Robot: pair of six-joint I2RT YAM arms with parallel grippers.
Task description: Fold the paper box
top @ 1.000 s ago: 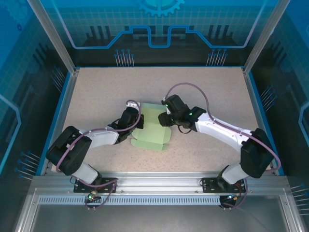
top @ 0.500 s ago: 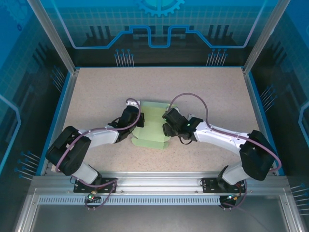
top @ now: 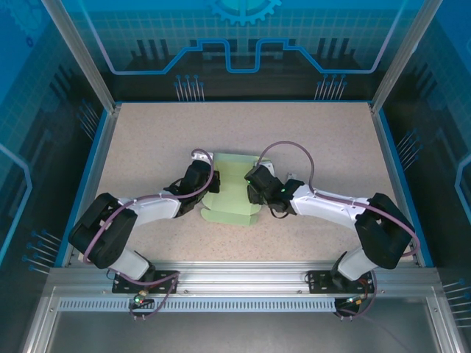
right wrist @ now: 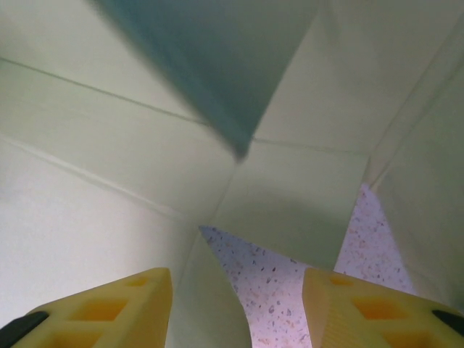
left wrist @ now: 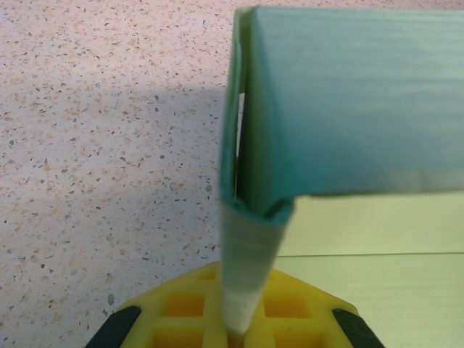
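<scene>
At the centre of the speckled worktop (top: 147,140), between the 2 arms, we find the paper box (top: 232,204). It is pale mint-green card, partly folded, with its base panel lying flat and a flap raised at its left edge.

The left gripper (top: 209,193) sits at the box's left edge. In the left wrist view the left gripper (left wrist: 235,335) is clamped tight on a thin upright flap of the paper box (left wrist: 348,109). The card edge runs down into the seam between the 2 yellow fingers (left wrist: 181,319). Above the grip the flap turns a corner, and a 2nd panel runs off to the right, shaded teal on the face toward the camera. Flat card lies below that panel, and bare worktop (left wrist: 94,145) lies to the left.

The right gripper (top: 251,193) sits at the box's right side, over the card, facing the left gripper across the box. In the right wrist view the right gripper (right wrist: 235,279) stands about half open. Its 2 fingers (right wrist: 109,312) are well apart with nothing pinched between them. Beyond them we see creased panels of the paper box (right wrist: 94,159) meeting at a corner, with a shaded flap above. 2 small patches of worktop (right wrist: 268,290) show through gaps in the card. We cannot tell whether the fingertips touch the card.
</scene>
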